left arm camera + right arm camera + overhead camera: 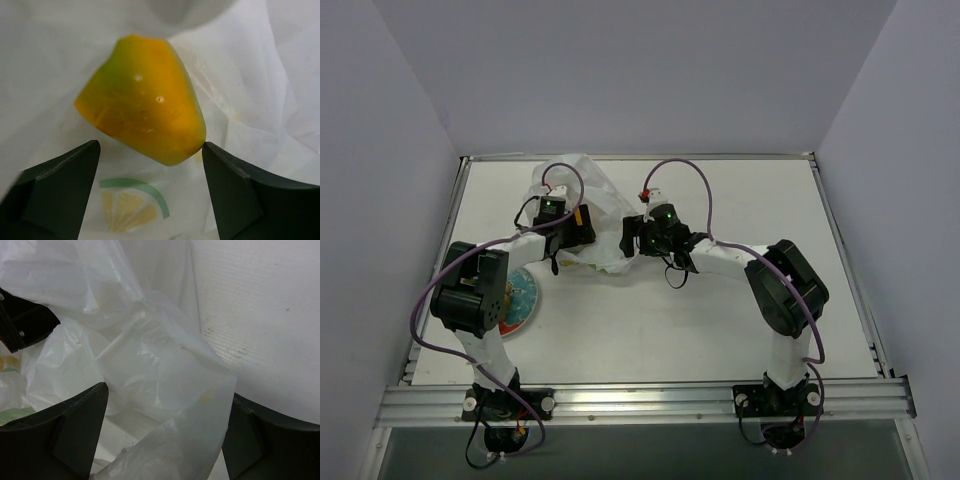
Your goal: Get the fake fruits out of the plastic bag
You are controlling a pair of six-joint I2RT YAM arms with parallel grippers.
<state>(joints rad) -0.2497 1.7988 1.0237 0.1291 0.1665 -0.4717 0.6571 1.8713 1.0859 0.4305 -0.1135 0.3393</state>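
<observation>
One fruit [145, 100] shows. It is orange and yellow with a green patch, shaped like a mango, and it lies inside the bag [150, 340] with white plastic all around it. The bag sits crumpled at the far left of the worktop [770, 200].

The left tool [150, 150] is pushed into the bag and stands wide. The fruit's near end sits between the two tips. One finger [240, 195] looks like it just touches the fruit, and the other is a little apart. Nothing is gripped yet.

The right tool [167, 390] is wide too. It sits at the right side of the bag, with a loose fold of plastic between its fingers. The fold is not pinched.

I think the step in hand is grabbing this fruit. To do it well, the left tool should slide a bit farther on, so the fingers meet the fat part and not the slippery end. It should close slowly and catch fruit only, not the thin plastic under it. The right tool could pinch its fold and hold the bag down, so the bag does not lift up with the fruit.

Counting: one fruit seen, and more may hide in the folds, I cannot tell. One bag. One plate [523, 300], half hidden under the left arm. Two tools.
</observation>
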